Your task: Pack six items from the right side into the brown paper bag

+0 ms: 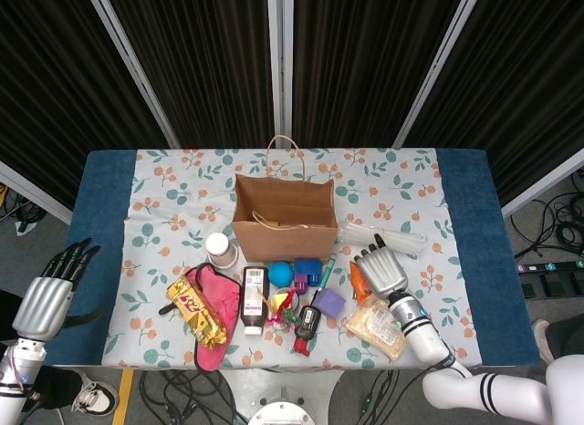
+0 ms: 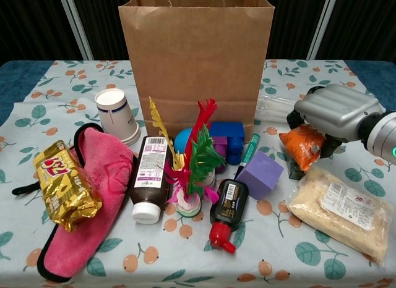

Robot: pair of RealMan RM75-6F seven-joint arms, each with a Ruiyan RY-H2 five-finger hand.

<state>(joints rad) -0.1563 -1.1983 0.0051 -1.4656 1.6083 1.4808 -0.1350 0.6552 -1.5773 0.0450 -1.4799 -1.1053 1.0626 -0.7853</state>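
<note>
Right now the right hand [image 2: 331,112] sits on top of the orange snack packet [image 2: 301,147], fingers [image 2: 296,119] curled down over its far edge and clamped on it, w/ the thumb side tucked under at the near edge. Chest view shows the packet bunched up and tipped, so it looks gripped rather than just touched; whether it's off the counter [image 2: 260,251] I can't tell.

Key relation: brown paper bag [image 1: 284,215] stands upright, mouth open upward, to the robot's left of and further back than the packet. So the carry goes up, then diagonally back-left over the rim. The bag is taller than anything around it, so my guess is the lift has to clear the top edge before any sideways travel. The packet's long axis looks to run roughly front-to-back in head view, under the palm.

The right hand is by far the nearer one; the left hand [image 1: 44,297] hangs off the counter's left edge, fingers apart and straight, holding nothing, well away from everything.

Other right-side items still out: pale rice-like bag [image 2: 340,211] just beside the packet, clear plastic sleeve [image 1: 383,233] behind it, purple cube [image 2: 260,175], teal marker [image 2: 249,151]. Judging by that, packing is only at its 1st item.
</note>
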